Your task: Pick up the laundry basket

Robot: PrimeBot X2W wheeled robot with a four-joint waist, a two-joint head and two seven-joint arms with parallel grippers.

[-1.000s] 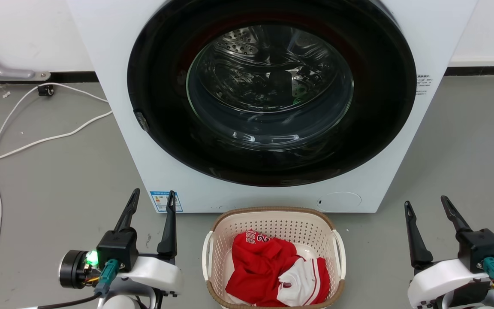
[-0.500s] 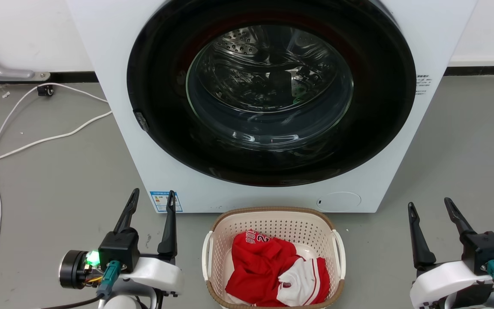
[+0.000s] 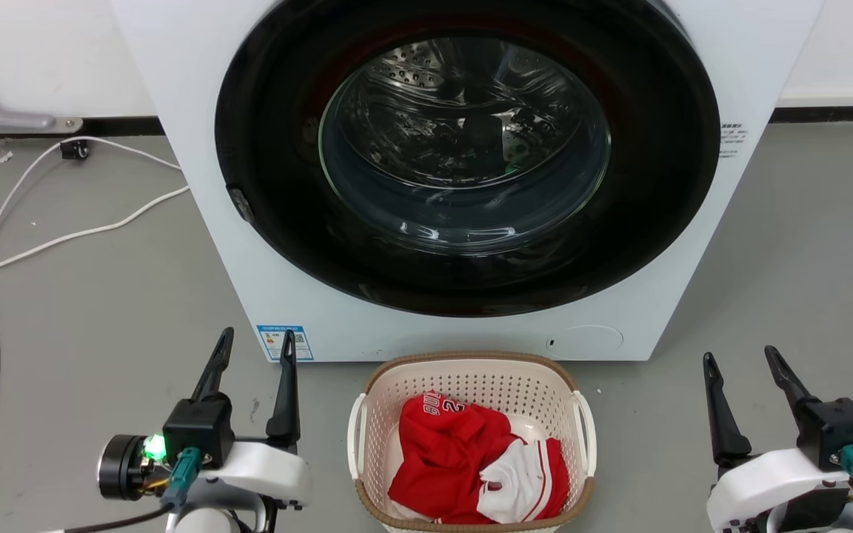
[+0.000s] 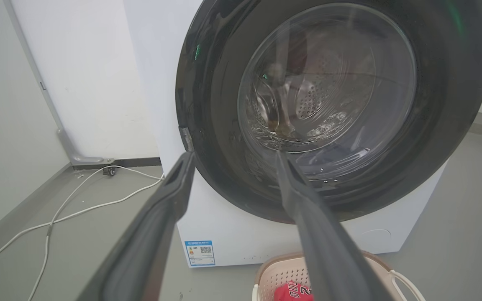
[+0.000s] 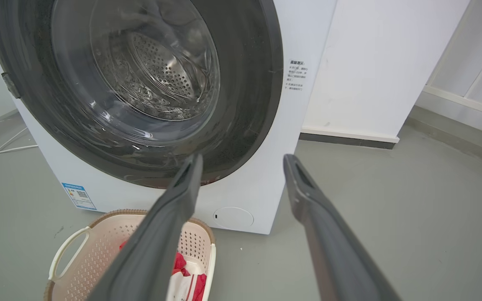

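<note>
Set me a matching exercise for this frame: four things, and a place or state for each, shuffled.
1. basket
2. jersey
3. cable
4. washer

A. door shut
B. in the basket
C. on the floor, left of the washer
D. on the floor, in front of the washer

Pairs: 1-D, 2-B, 3-C, 4-A.

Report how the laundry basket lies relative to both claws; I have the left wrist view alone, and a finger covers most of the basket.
Observer: In the head view the laundry basket stands on the floor between the left claw and the right claw, touched by neither.
Operator: State the right claw.
Observer: Open, fingers pointing toward the washing machine.
Operator: Name the load.
Observer: A crumpled red and white jersey, lying below the rim.
</note>
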